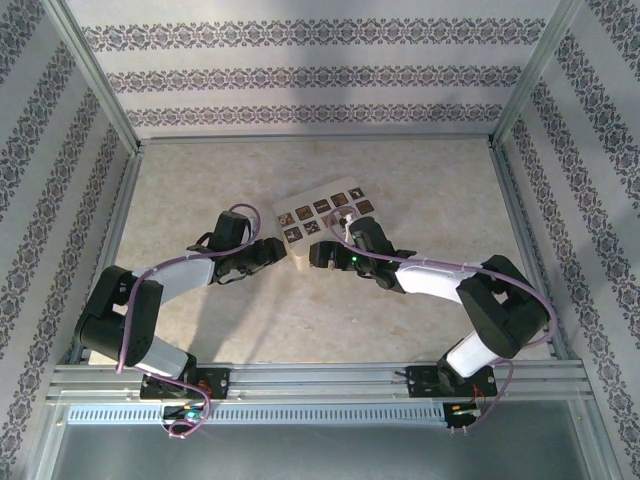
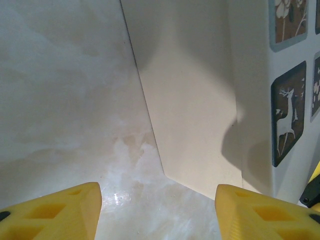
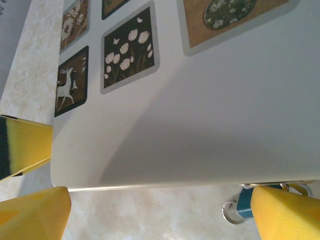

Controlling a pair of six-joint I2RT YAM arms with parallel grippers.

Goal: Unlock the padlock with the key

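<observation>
Right wrist view: key (image 3: 239, 205), tiny, stiff and probably slippery, lies just beside the padlock (image 3: 200, 125); I'd pinch its blue head. Right tool (image 3: 155, 200) and left tool (image 2: 157, 192) are both released and empty.

Ornament-striped walls (image 1: 320, 75) enclose a pale marbled table (image 1: 200, 180).

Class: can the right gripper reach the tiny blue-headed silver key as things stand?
Probably yes: the tiny blue-headed silver key lies on the table right beside a finger of the open right gripper, though the cream patterned block crowds it.
</observation>
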